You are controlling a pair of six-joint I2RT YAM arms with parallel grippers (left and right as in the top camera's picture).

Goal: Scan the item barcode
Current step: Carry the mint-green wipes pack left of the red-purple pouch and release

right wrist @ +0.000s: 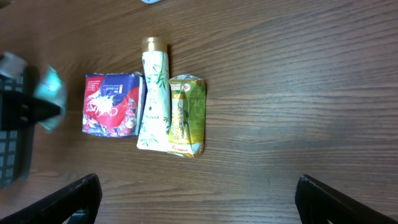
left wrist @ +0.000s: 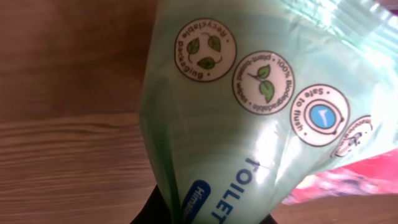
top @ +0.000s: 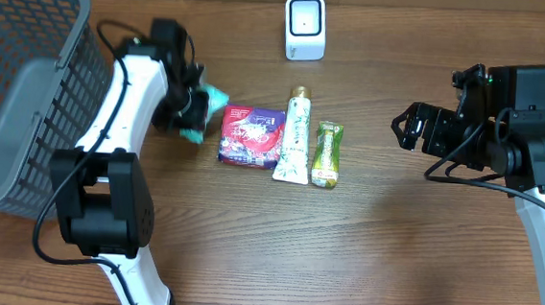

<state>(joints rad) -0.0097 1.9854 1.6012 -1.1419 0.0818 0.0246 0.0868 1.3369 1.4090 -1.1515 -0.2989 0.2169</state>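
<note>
My left gripper is shut on a pale green packet and holds it just above the table, left of the row of items. In the left wrist view the green packet fills the frame, with round eco logos and the word "TOILET"; no barcode shows on this side. The jaws clamp its lower end at the bottom edge. The white scanner stands at the back centre. My right gripper hangs open and holds nothing at the right, with its dark fingers wide apart over bare wood.
A purple and red packet, a white tube and a green sachet lie side by side mid-table. A grey wire basket fills the far left.
</note>
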